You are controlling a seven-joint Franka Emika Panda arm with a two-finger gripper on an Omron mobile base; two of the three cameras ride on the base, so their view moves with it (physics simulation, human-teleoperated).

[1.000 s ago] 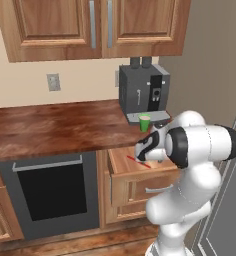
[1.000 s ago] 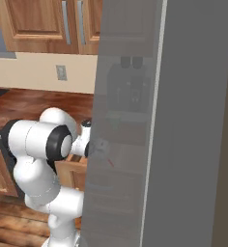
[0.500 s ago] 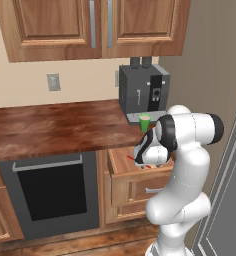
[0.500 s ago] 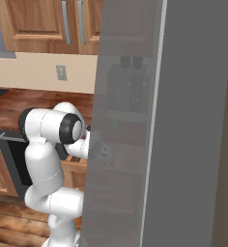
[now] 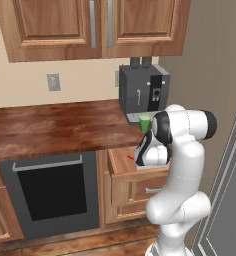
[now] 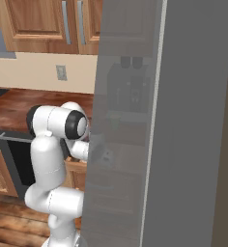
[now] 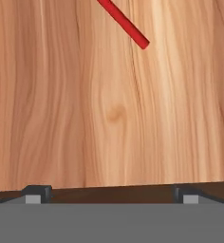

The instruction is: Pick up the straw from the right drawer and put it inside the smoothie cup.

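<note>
The gripper (image 7: pixel 109 195) hangs with fingers spread wide over the open right drawer (image 5: pixel 132 182), where the straw (image 7: pixel 125 24) lies flat; the smoothie cup (image 5: pixel 145 123) stands by the coffee machine (image 5: pixel 142 92).

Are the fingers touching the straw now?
Apart. In the hand view, bare drawer wood separates the fingers from the straw.

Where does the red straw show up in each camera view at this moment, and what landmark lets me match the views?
Left base view: the straw is a short red sliver in the open right drawer, just left of the hand.
Right base view: I can't make it out; arm and grey panel cover the drawer.
Hand view: its end crosses the top centre, lying on the drawer floor, apart from the open gripper.
Shared landmark: the drawer's light wood.
</note>
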